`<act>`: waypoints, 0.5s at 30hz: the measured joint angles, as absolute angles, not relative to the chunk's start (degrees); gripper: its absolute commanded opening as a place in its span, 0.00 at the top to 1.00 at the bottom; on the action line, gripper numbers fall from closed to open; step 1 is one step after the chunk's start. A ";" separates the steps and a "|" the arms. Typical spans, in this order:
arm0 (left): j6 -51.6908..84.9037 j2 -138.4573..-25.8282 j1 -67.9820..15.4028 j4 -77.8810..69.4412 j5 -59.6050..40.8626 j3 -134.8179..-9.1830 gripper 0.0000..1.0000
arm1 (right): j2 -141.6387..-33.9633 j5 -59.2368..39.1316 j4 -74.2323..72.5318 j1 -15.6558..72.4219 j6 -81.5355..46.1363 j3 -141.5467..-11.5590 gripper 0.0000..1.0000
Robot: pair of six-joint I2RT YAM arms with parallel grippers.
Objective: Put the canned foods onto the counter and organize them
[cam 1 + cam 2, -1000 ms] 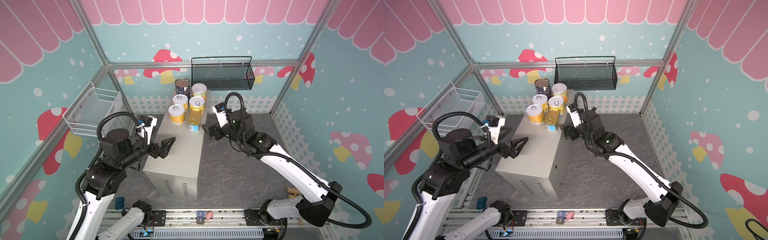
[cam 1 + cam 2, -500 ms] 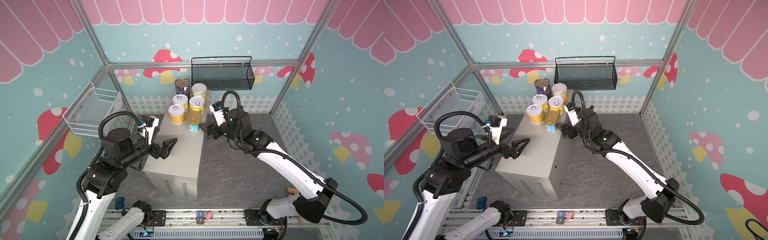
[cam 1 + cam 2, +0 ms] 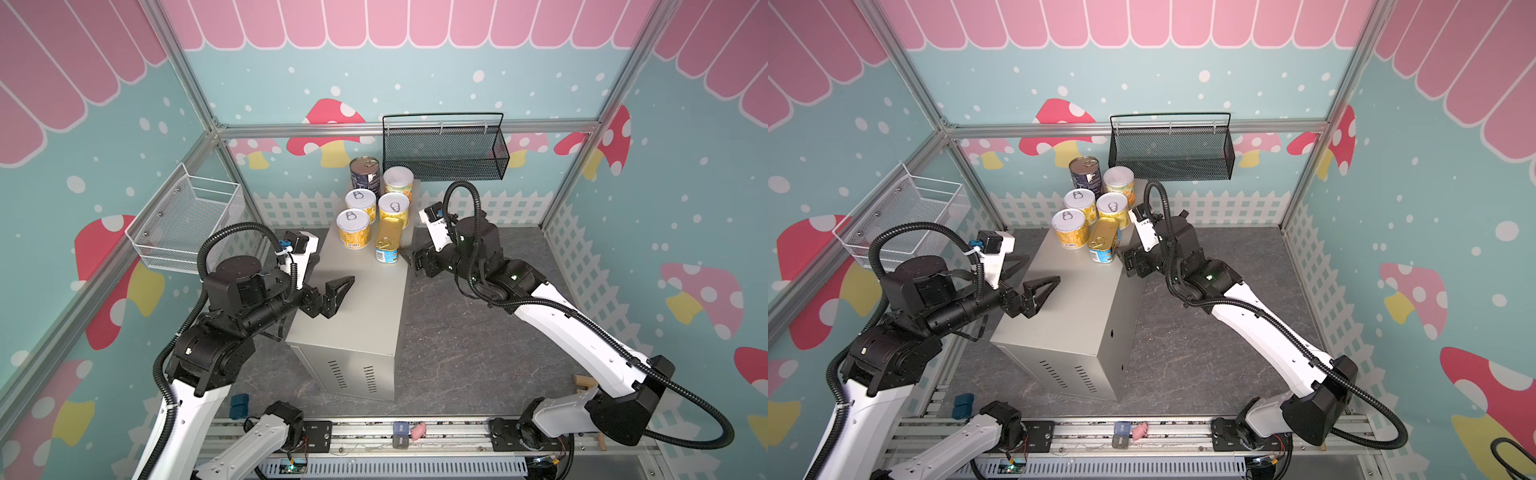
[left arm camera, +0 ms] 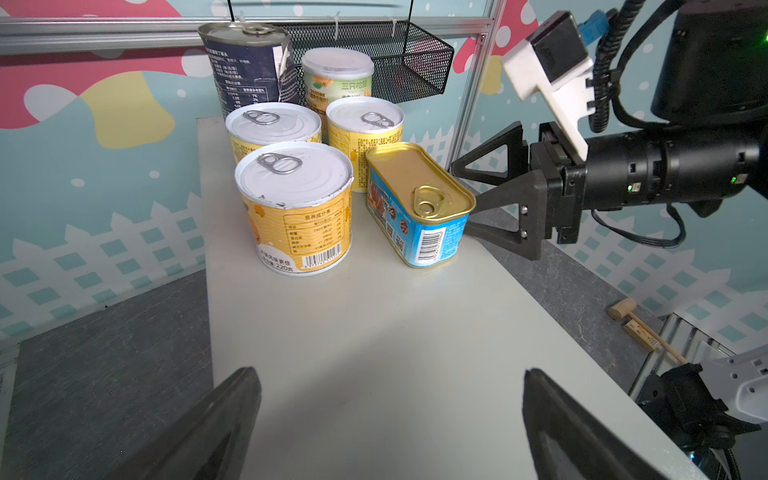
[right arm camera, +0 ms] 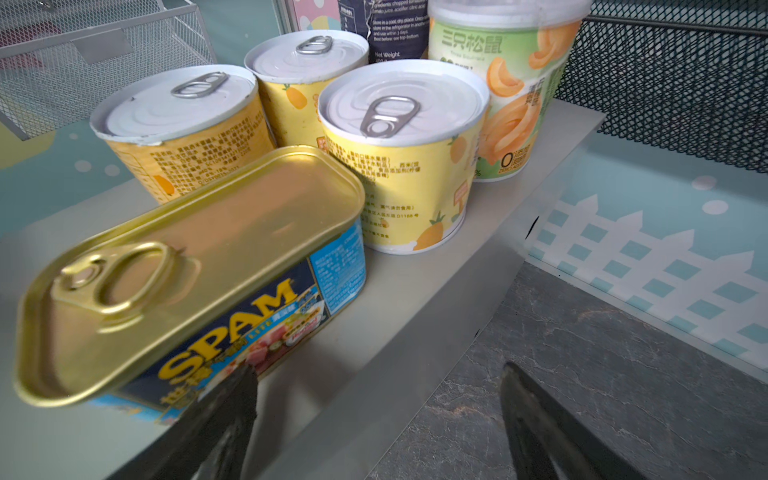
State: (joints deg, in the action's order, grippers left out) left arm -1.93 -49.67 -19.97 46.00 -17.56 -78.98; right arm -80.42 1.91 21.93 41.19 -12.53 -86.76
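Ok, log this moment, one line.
six cans on beige metal counter | left gripper open, empty | right gripper open beside gold-topped rectangular tin

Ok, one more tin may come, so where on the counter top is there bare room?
Bare: the near half of the counter top, from the front yellow can and gold-topped tin to the vented end, though the open left hand hovers over its left side. Crowded: the far end, six tins close together, the open right hand right beside the gold-topped tin.

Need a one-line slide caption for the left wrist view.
Six cans grouped at the counter's far end; the right gripper, open, sits beside the gold-topped tin.
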 measured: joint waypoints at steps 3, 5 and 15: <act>-1.93 -49.67 -19.97 46.00 -17.37 -78.98 0.01 | -80.12 3.75 23.46 39.29 -13.87 -86.76 0.03; -1.91 -49.69 -19.97 46.00 -17.12 -78.98 0.01 | -79.88 5.48 25.08 37.26 -15.03 -86.76 0.01; -0.62 -53.63 -20.01 46.87 -13.28 -82.15 0.00 | -72.99 10.15 29.17 28.58 -16.75 -84.68 0.01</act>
